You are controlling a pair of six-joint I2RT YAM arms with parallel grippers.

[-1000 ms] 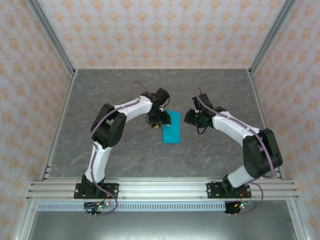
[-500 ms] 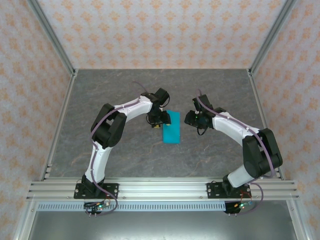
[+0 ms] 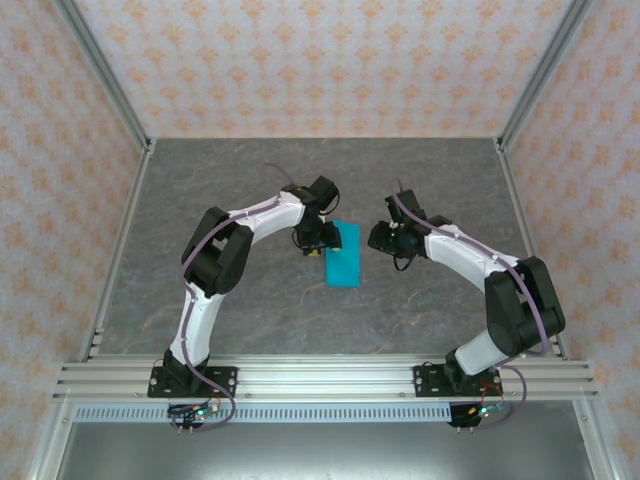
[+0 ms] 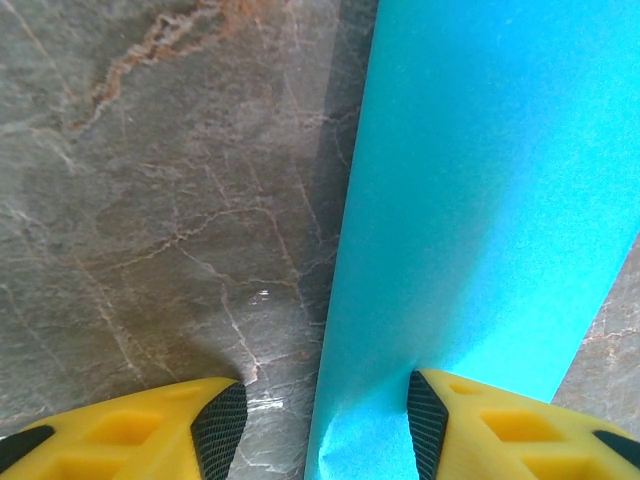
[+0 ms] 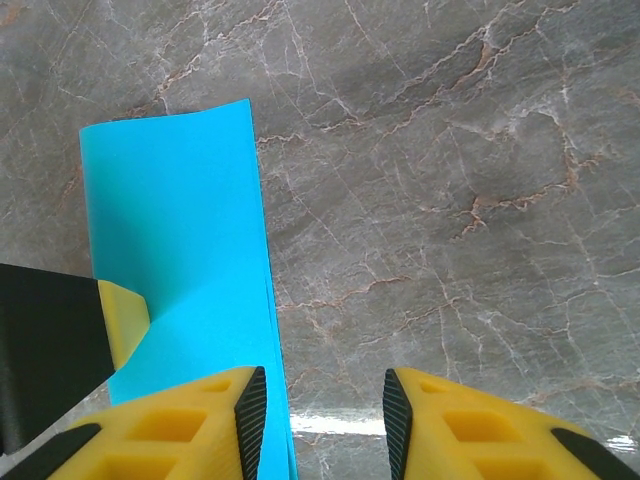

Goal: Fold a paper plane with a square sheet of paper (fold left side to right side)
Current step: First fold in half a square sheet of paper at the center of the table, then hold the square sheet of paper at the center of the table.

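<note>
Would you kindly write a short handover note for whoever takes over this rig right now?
Left claw: open, down at the left long edge of the cyan sheet of paper. One finger is on or just above the paper, the other over the bare table.
Right claw: open, holding nothing, at the sheet's right long edge.
Paper: lies on the table between the two claws as a narrow rectangle, with two layers showing along its right edge.
Done: the left-to-right half fold appears made.
Left: probably pressing the crease, then all the pointed plane folds.
</note>
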